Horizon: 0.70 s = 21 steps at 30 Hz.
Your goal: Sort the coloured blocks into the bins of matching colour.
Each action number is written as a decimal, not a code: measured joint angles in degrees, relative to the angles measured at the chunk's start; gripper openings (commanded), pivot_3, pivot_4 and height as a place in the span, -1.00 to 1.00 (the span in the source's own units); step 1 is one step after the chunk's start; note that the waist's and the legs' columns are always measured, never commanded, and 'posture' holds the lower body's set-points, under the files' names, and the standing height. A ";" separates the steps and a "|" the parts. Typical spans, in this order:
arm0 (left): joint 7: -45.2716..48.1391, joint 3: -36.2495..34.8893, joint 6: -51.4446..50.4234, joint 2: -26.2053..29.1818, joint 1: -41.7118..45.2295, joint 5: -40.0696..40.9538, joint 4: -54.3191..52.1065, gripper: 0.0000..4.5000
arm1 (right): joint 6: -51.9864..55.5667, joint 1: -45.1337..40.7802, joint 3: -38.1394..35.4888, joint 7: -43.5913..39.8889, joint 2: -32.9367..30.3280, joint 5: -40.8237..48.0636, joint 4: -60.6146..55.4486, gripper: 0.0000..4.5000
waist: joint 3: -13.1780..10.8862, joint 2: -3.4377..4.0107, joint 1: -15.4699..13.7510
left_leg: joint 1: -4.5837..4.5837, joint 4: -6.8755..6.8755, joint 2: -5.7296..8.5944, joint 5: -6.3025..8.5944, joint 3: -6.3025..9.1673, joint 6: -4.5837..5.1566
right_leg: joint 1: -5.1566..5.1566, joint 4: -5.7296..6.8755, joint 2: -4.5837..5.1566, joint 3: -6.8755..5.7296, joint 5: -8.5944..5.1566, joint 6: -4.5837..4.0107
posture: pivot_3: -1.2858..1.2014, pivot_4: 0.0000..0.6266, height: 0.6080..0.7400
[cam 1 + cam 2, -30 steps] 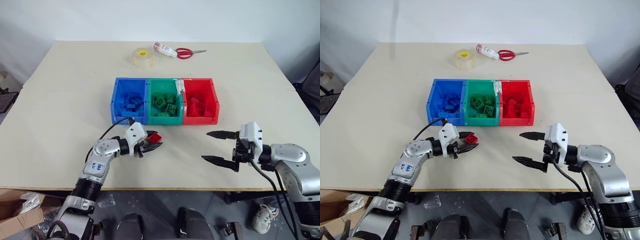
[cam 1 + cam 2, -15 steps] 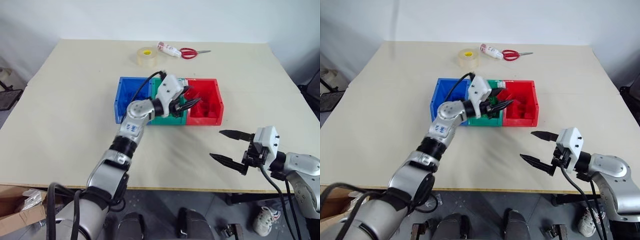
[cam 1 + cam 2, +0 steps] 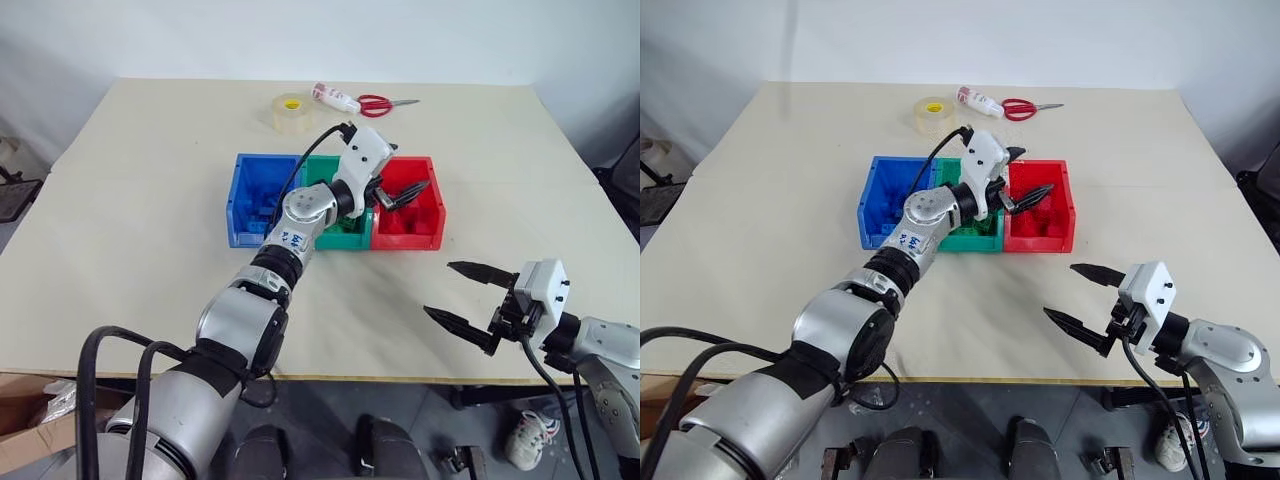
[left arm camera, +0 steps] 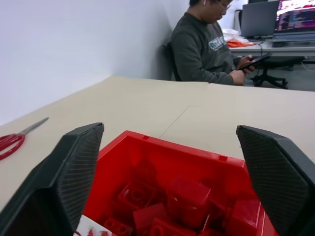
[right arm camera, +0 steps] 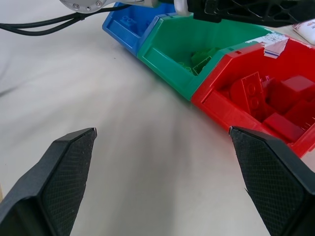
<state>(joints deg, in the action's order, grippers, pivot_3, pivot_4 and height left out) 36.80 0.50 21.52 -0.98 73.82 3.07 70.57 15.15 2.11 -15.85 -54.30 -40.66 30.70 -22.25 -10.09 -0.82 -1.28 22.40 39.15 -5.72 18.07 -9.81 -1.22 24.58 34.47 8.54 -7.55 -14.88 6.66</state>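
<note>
Three joined bins stand mid-table: blue bin (image 3: 250,236), green bin (image 3: 345,238) and red bin (image 3: 408,240). My left gripper (image 3: 408,193) hovers over the red bin, open, with nothing between its fingers (image 4: 59,182). Red blocks (image 4: 187,196) lie piled in the red bin just below it. Green blocks (image 5: 204,56) lie in the green bin, and blue blocks (image 3: 262,208) in the blue one. My right gripper (image 3: 440,288) hangs open and empty above the bare table, in front and to the right of the red bin.
A tape roll (image 3: 291,112), a small white tube (image 3: 333,97) and red scissors (image 3: 378,103) lie at the table's far edge behind the bins. A person (image 4: 206,46) sits beyond the table's right side. Bare tabletop (image 3: 130,250) surrounds the bins.
My left gripper carried a red block from the near table up and to the right over the red bin and opened; the block is no longer in its fingers. The right gripper stayed open.
</note>
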 measured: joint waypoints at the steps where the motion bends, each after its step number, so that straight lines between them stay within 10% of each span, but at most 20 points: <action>1: 3.51 0.16 0.25 1.01 -1.06 0.11 -1.46 1.00 | 0.00 -0.78 0.10 -0.24 -0.01 0.06 0.14 1.00 | 0.01 0.01 0.16 | -0.01 0.00 -0.01 0.00 -0.01 0.00 | 0.00 0.05 0.00 0.00 0.00 0.00 | 0.03 -0.52 1.00; 14: 28.26 0.57 -26.54 27.96 -45.10 10.43 -57.19 1.00 | -0.28 -17.17 7.54 -11.66 -3.08 -0.61 14.80 1.00 | 0.01 0.06 1.87 | -0.12 0.07 -0.02 -0.01 0.16 -0.04 | 0.10 0.70 -0.03 0.17 -0.02 -0.03 | 0.03 -0.52 1.00; 21: 30.37 -9.67 -32.06 39.52 -58.40 17.51 -65.85 1.00 | -2.98 -24.94 12.01 -19.17 -3.84 -4.36 25.94 1.00 | 0.01 0.08 1.17 | -0.10 0.07 -0.04 0.01 0.16 -0.05 | 0.11 0.67 -0.02 0.13 -0.03 -0.05 | 0.03 -0.52 1.00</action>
<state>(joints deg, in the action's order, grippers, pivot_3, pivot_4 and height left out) 67.17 -9.17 -10.54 38.54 15.41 20.57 4.72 12.17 -22.83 -3.84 -73.48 -44.50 26.34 3.68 -10.09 -0.74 -0.12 22.29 39.21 -5.76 18.08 -9.64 -1.27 24.69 35.14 8.51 -7.42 -14.91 6.61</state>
